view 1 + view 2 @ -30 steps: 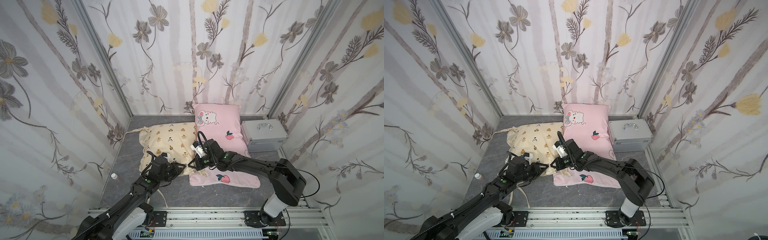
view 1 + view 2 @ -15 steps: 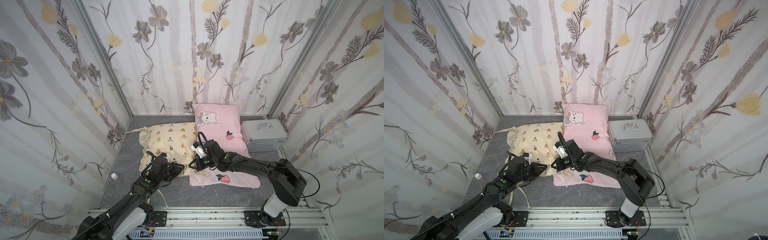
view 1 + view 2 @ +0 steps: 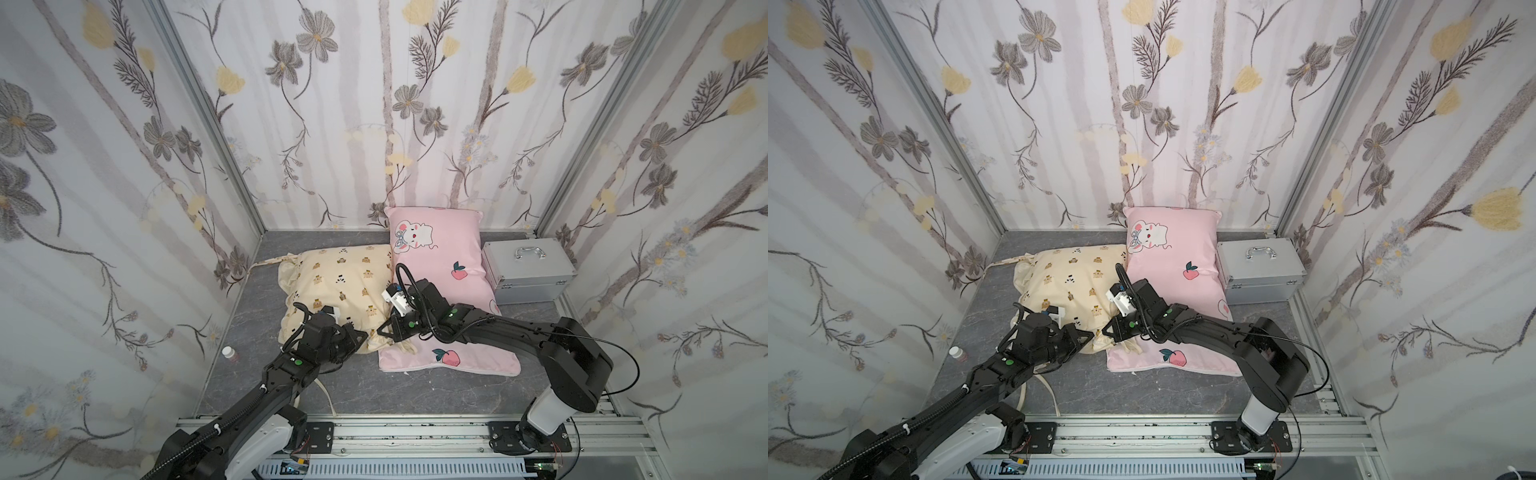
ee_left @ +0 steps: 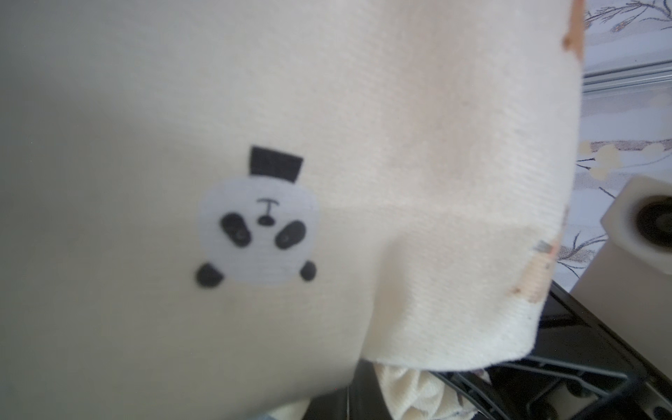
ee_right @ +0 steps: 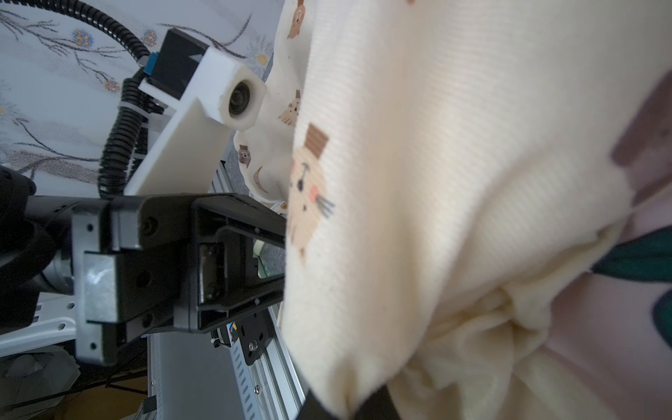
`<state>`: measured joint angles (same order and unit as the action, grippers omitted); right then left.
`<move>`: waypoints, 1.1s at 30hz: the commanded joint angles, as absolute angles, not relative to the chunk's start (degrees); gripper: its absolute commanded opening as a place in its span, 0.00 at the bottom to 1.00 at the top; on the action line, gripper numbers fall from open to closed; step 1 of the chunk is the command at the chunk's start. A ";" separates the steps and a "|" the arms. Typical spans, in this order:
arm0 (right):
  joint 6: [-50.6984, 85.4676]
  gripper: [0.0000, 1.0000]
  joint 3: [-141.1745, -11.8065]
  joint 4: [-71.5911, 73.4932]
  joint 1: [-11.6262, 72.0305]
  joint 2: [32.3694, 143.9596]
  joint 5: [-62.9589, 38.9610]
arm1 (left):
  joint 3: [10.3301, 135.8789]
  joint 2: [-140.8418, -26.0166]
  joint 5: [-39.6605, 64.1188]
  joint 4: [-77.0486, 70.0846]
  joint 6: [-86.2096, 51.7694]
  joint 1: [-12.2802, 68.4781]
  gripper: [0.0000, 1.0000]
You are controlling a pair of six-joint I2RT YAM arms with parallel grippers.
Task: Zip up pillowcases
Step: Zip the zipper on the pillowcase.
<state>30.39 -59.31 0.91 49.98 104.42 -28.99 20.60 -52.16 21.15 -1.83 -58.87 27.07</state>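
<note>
Down on the grey marbled desk (image 3: 374, 386), the biggest soft thing is the pink pillowcase (image 3: 440, 253). It runs lengthwise from the back wall toward the robot, mouse print at its far end, peaches along it, and that's our marker. The cream pillowcase (image 3: 340, 274) lies pressed against the pink one's left side in both top views. It is shorter and ruffle-edged, and its near corner is bunched up right at the pink one's near-left edge. On the pink one's right side, just beside it, sits a silver case (image 3: 528, 270) with its handle facing up. The right arm reaches across the near half of the pink pillowcase. The right gripper (image 3: 380, 332) is at that near-left edge, jaws pressed together and pinching a gathered wad of cream ruffle. Just to the left of it, nose to nose, comes the left gripper (image 3: 362, 335), jaws pressed together too, tips against the cream pillowcase's near edge. In the right wrist view the cream cloth (image 5: 436, 145) hangs in front of those tips, so I can't tell whether they nip any fabric. The left wrist view is nearly all cream cloth, with a panda face (image 4: 260, 225) printed on it. A small white-capped bottle (image 3: 230, 354) stands well apart from the pink pillowcase, out beyond the cream one on the left.
</note>
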 commanded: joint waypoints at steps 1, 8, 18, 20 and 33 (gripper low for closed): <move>30.62 0.00 -59.66 2.76 50.01 104.36 -30.23 | 21.23 -51.74 19.94 -1.26 -58.13 27.07 0.00; 33.65 0.00 -59.06 6.11 50.01 101.36 -28.77 | 22.02 -47.23 12.25 6.76 -57.40 26.44 0.00; 25.76 0.00 -59.86 -1.39 50.01 97.87 -23.82 | 21.25 -40.69 5.10 12.61 -58.70 22.59 0.00; 19.86 0.34 -61.64 -7.09 50.78 97.04 -19.72 | 21.72 -40.86 5.76 12.33 -59.01 22.59 0.00; -5.14 0.56 -66.91 -5.56 62.56 101.13 -10.29 | 18.93 -30.82 1.85 11.49 -64.48 29.24 0.00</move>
<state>1.19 -65.84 -7.88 61.78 98.96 -11.75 19.51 -31.90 4.34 11.77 -62.41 28.69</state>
